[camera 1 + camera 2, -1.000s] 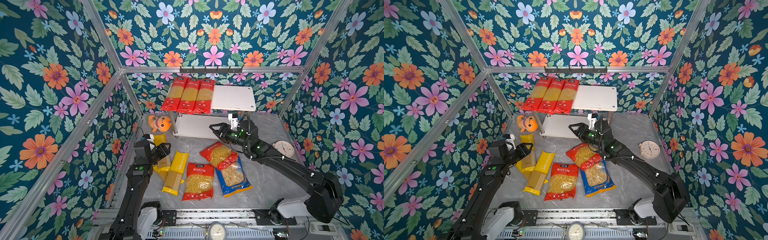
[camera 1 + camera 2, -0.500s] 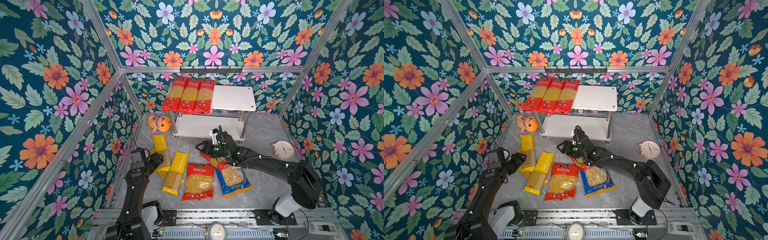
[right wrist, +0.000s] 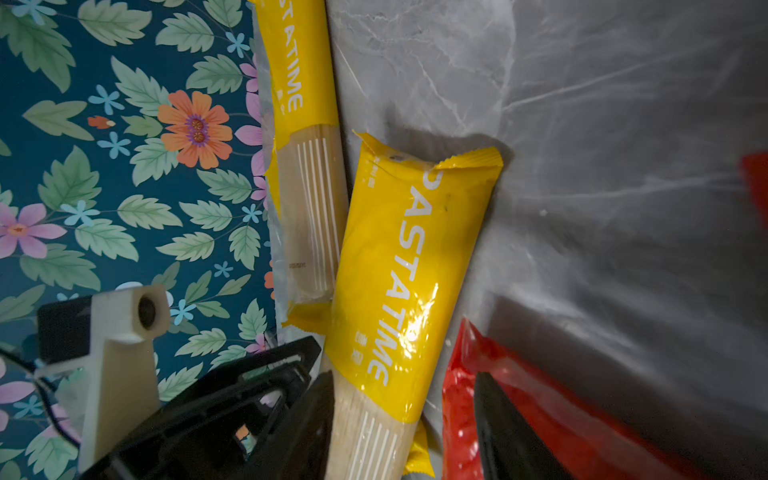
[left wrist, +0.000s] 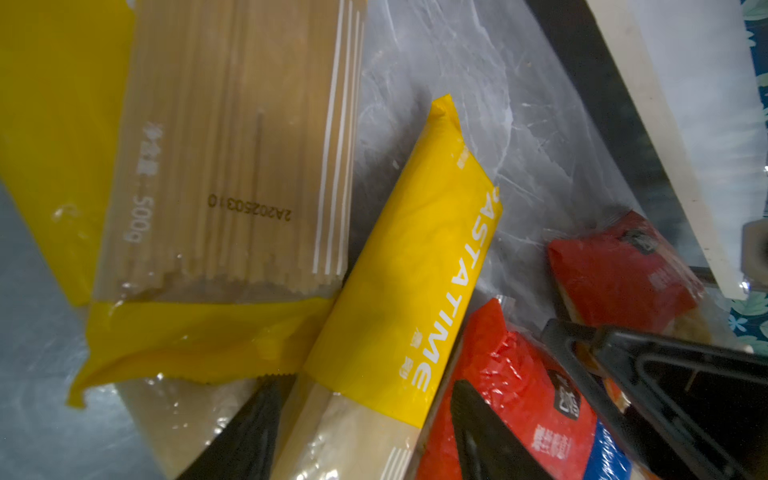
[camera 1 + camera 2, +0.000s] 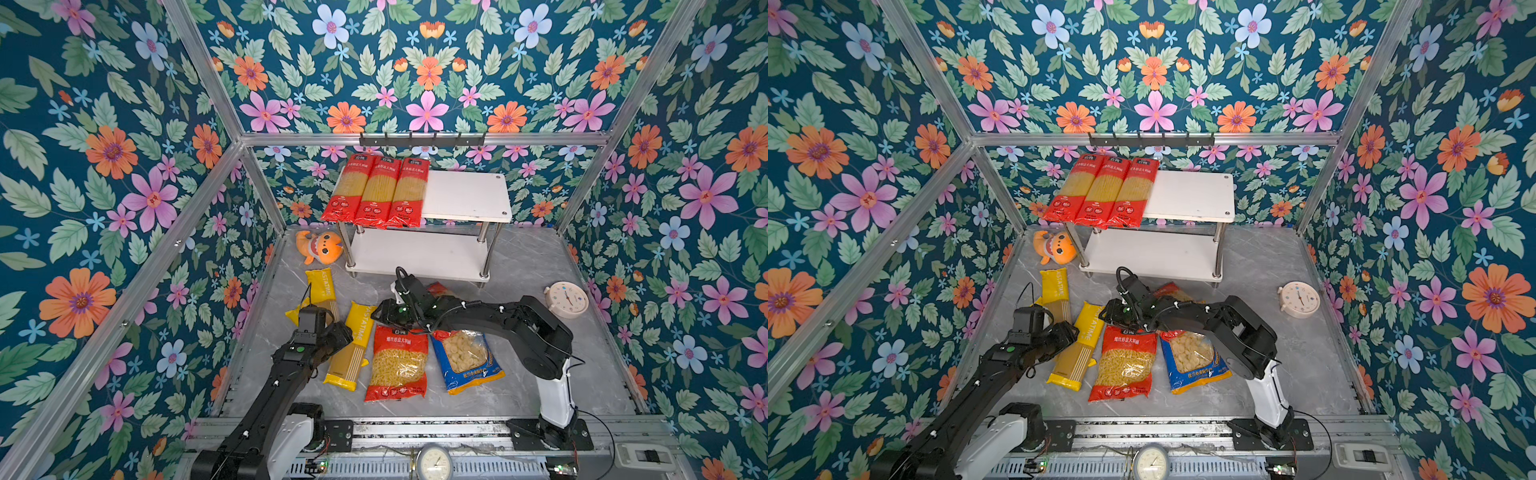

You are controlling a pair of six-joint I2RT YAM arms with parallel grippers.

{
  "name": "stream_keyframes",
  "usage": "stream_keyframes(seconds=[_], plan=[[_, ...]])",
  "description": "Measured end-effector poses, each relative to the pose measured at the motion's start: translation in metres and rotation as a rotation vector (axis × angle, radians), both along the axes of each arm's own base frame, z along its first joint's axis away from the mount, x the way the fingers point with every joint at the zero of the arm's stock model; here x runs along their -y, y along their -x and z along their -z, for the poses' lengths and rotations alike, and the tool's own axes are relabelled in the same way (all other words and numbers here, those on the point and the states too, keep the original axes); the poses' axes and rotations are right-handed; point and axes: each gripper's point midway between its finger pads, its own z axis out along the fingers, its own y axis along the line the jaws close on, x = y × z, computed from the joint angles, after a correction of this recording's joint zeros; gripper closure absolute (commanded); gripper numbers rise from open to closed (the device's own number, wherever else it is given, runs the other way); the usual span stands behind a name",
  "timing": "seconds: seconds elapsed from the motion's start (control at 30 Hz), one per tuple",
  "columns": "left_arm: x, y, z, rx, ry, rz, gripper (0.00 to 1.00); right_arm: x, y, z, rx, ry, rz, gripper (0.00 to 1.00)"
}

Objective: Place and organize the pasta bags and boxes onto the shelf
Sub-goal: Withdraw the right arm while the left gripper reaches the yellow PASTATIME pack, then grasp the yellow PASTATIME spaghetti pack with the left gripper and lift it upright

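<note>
Three red spaghetti packs (image 5: 376,193) lie on the left of the shelf's top board (image 5: 467,195). A yellow PASTATIME pack (image 5: 353,353) lies on the floor with both grippers over it. My left gripper (image 4: 365,386) is open and straddles its middle, one finger over the red short-pasta bag (image 5: 397,361). My right gripper (image 3: 403,378) is open and straddles its yellow end. In both top views the left gripper (image 5: 341,332) and right gripper (image 5: 376,316) nearly meet. Two more yellow packs (image 5: 321,286) lie left. A blue-and-yellow bag (image 5: 465,357) and a second red bag (image 5: 440,289) sit under the right arm.
An orange plush toy (image 5: 320,247) sits left of the shelf's lower board (image 5: 415,253). A round alarm clock (image 5: 566,300) stands at the right on the marble floor. A black hook rail (image 5: 422,139) hangs above the shelf. Floral walls enclose three sides.
The right gripper swung from in front of the shelf down and left to the yellow pack's end. The left gripper moved down onto the same pack.
</note>
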Motion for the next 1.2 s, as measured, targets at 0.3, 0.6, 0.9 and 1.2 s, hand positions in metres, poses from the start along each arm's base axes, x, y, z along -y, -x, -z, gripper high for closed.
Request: stream_keyframes(seconds=[0.3, 0.6, 0.9, 1.2], plan=[[0.005, 0.001, 0.013, -0.009, 0.020, -0.015, 0.44, -0.012, -0.009, 0.035, -0.063, 0.041, 0.023, 0.45], [0.015, -0.005, 0.019, 0.019, 0.105, -0.032, 0.47, -0.035, -0.012, 0.042, -0.090, -0.077, 0.023, 0.72], [0.025, -0.027, -0.047, 0.149, 0.167, -0.005, 0.41, -0.026, -0.008, 0.014, 0.026, -0.176, 0.022, 1.00], [0.019, -0.064, -0.159, 0.403, 0.097, 0.085, 0.32, -0.001, -0.019, -0.060, 0.257, -0.374, 0.038, 1.00]])
